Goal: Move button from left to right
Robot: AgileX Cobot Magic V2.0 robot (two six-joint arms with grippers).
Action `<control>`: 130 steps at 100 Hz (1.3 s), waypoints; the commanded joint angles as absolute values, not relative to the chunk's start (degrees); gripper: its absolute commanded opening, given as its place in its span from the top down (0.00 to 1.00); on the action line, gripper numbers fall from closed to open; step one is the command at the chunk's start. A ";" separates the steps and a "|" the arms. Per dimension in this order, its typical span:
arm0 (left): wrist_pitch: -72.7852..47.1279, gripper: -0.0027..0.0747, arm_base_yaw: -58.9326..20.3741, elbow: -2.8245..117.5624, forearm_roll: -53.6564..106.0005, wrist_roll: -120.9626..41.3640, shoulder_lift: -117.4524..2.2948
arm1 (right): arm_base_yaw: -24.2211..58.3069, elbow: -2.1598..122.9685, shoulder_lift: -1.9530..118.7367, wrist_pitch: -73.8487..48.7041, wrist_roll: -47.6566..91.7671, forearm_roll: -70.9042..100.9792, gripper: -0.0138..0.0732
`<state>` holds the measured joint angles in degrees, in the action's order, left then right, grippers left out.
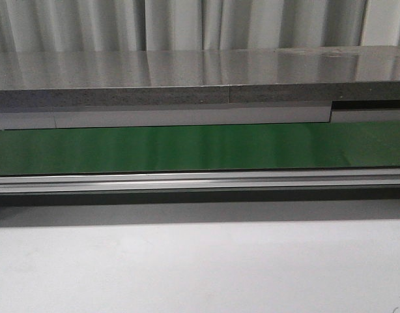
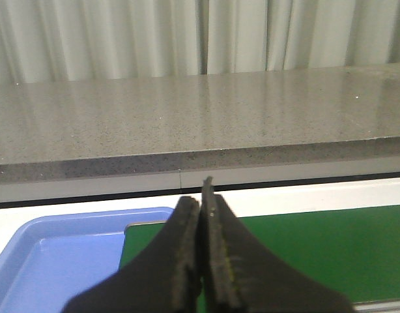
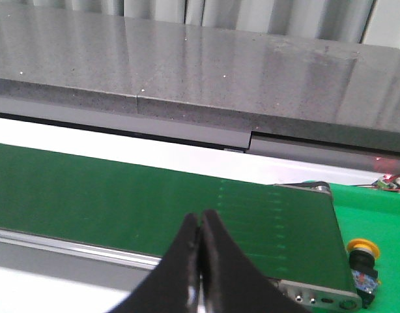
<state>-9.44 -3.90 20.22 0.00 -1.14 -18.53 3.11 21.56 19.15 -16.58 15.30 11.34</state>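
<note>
We find the button (image 3: 363, 259) just past the green belt's (image 3: 154, 202) end, nearest the right gripper (image 3: 200, 225); both grippers' fingers are pressed together, the left gripper (image 2: 201, 205) included.

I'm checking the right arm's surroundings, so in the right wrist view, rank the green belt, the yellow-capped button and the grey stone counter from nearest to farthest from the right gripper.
1. Green belt: directly beyond the shut right gripper.
2. Button: off to the side, past the belt's end.
3. Grey counter: behind the belt, farthest.

Glossy green belt (image 1: 187, 149), brushed metal rail (image 1: 187, 181), speckled polished stone-like counter (image 1: 187, 72), smooth blue plastic tray (image 2: 50, 254).
</note>
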 commanded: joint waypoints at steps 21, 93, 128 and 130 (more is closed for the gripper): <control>-4.33 0.99 -4.44 21.86 0.00 -0.92 -18.95 | 8.76 14.01 14.65 -3.29 3.90 0.84 0.92; -4.33 0.99 -4.44 21.86 0.00 -0.92 -18.95 | 3.48 -0.70 -1.75 0.63 3.85 2.24 0.92; -4.33 0.99 -4.44 21.86 0.00 -0.92 -18.95 | 2.53 -0.70 -1.75 0.33 3.85 2.24 0.92; -4.33 0.99 -4.44 21.86 0.00 -0.92 -18.95 | 2.53 -0.70 -1.75 0.33 3.85 2.24 0.92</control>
